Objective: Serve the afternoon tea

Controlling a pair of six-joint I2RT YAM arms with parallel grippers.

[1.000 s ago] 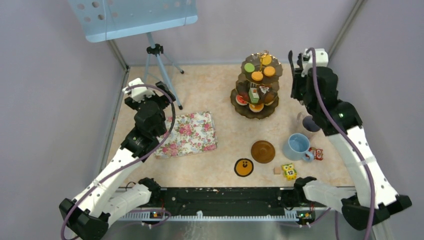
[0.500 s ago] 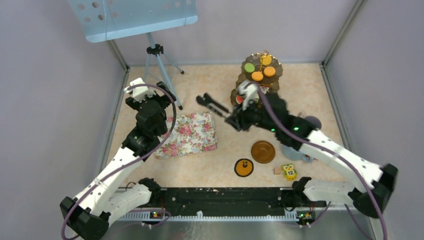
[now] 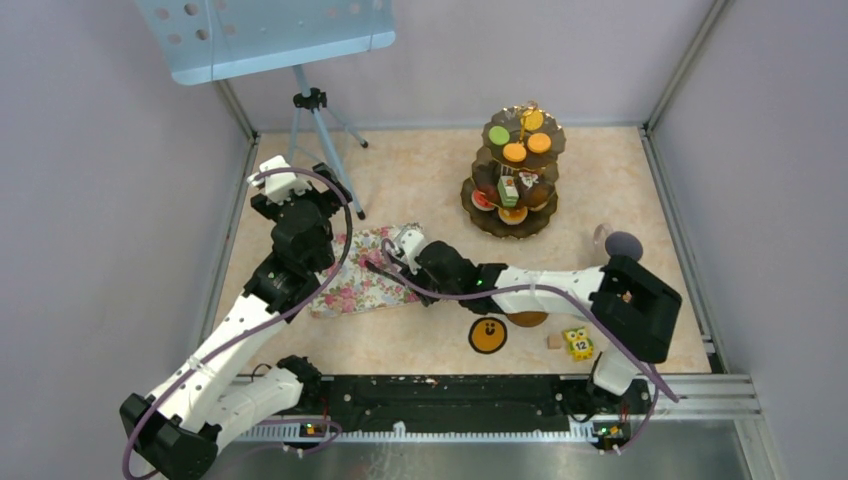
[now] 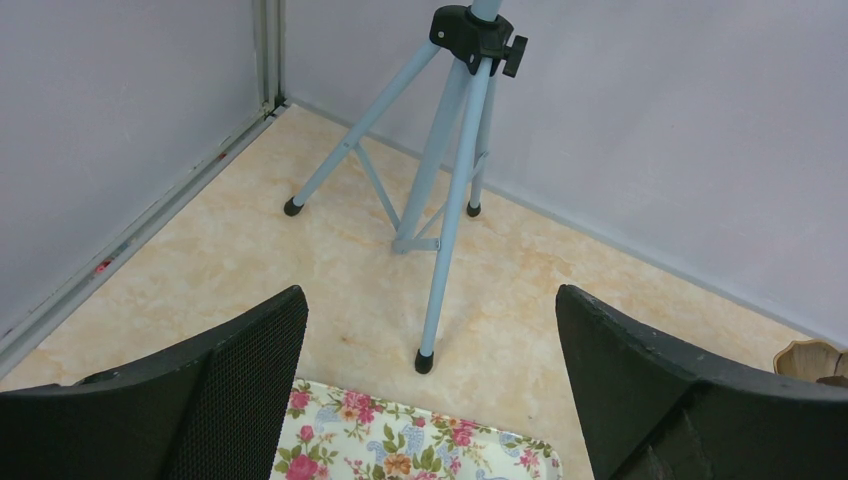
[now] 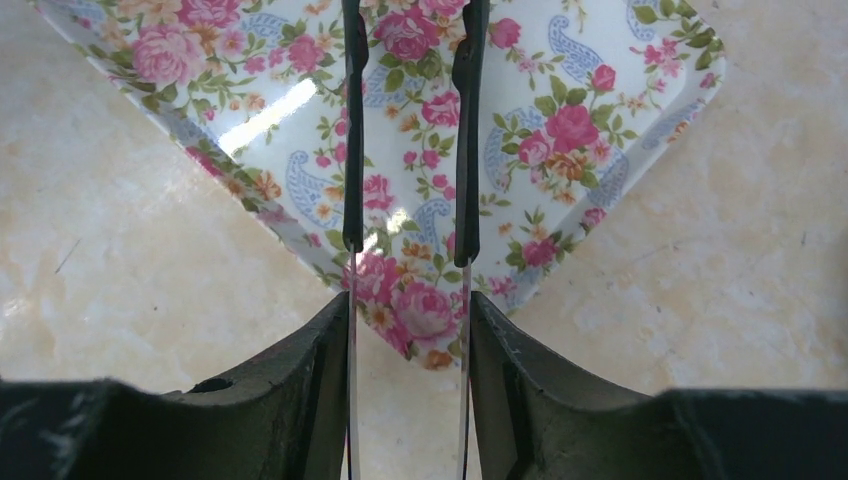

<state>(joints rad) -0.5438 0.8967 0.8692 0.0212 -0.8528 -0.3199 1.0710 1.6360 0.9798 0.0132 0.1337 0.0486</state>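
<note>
The dark three-tier stand point(image 3: 513, 178) stands at the back with orange, green and red pastries point(image 3: 514, 151) on its tiers. My right gripper point(image 5: 410, 300) is shut on a pair of thin metal tongs point(image 5: 466, 150) with black tips. The tongs hang low over the near corner of the flowered tray point(image 5: 560, 130), with nothing between the tips. In the top view the right arm reaches left to the tray's right edge point(image 3: 405, 250). The brown saucer point(image 3: 527, 319) shows partly under the forearm. The grey mug point(image 3: 623, 244) stands at the right. The light blue cup is hidden. My left gripper point(image 4: 430, 300) is open and holds nothing.
A blue music stand's tripod point(image 4: 445, 190) stands just beyond the left gripper in the back left corner. Near the front lie a round orange coaster with a face point(image 3: 487, 335), a small wooden cube point(image 3: 553, 341) and the yellow owl block point(image 3: 577, 343). Grey walls enclose the table.
My right arm has swung from the back right corner across the table to the flowered tray, carrying the tongs. Its elbow now covers the blue cup. The left arm has not moved.
</note>
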